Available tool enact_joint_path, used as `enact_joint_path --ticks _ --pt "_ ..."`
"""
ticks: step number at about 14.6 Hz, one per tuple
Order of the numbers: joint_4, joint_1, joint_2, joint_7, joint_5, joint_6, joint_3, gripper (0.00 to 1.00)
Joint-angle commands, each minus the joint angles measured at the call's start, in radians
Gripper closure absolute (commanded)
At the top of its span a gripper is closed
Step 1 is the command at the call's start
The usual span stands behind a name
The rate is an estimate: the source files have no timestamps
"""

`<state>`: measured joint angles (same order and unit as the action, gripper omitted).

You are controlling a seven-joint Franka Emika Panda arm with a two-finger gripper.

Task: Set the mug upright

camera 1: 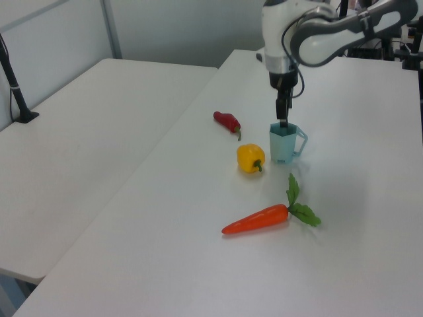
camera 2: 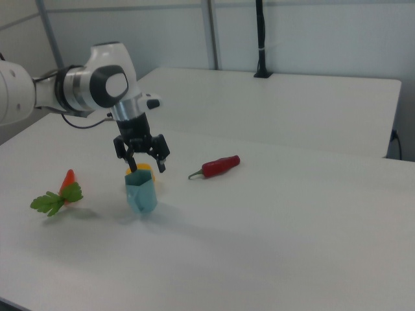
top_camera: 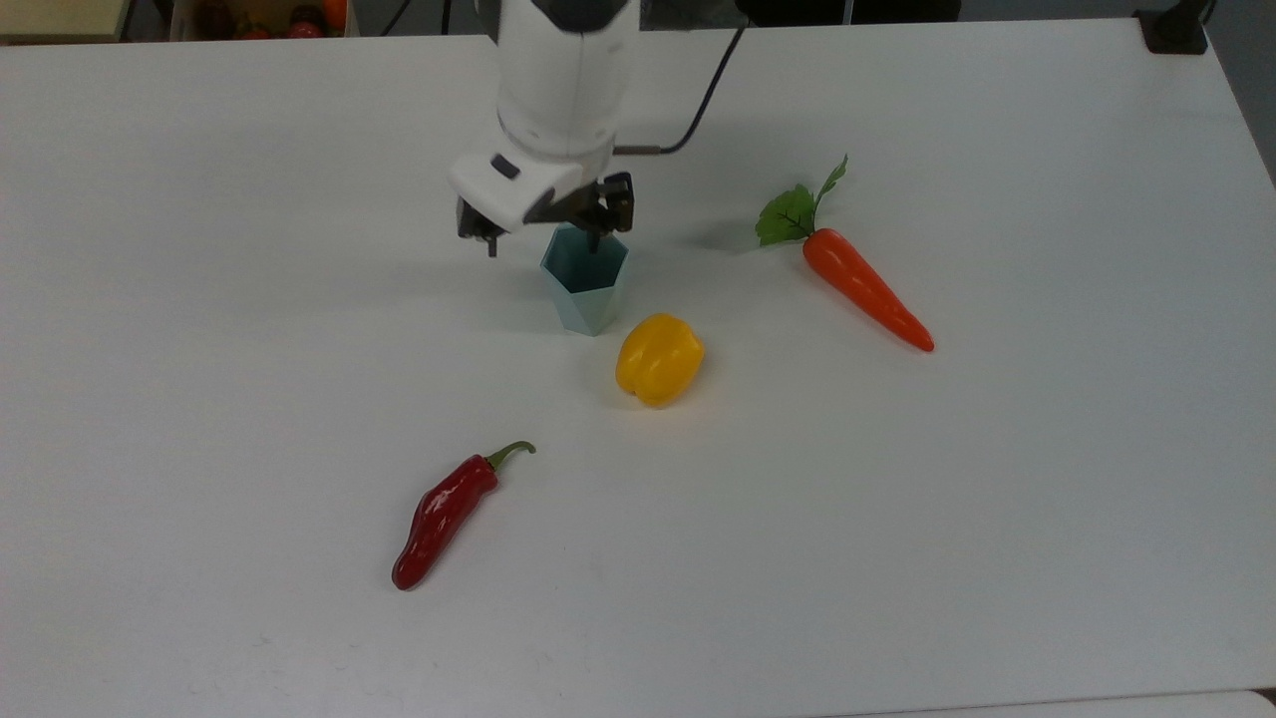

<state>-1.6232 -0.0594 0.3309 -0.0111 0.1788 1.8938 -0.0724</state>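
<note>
The mug (top_camera: 586,291) stands upright on the white tabletop (top_camera: 897,519), mouth up, just beside the yellow pepper (top_camera: 659,358). The gripper (camera 2: 143,163) hangs right above the mug's rim with its fingers spread apart, holding nothing. A carrot (top_camera: 862,284) and a red chili (top_camera: 442,517) lie well apart from the mug
</note>
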Motion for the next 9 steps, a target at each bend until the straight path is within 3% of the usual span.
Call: enact_joint_path --ticks 1,3,6,9 --pt "-0.030 0.045 -0.162 -0.006 -0.039 -0.073 0.000 0.00" --pt "-0.030 0.087 -0.251 -0.004 -0.132 -0.131 0.005 0.00" --pt "-0.029 0.110 -0.314 -0.004 -0.147 -0.200 0.009 0.00" --pt "-0.018 0.098 -0.332 -0.001 -0.147 -0.226 0.054 0.00"
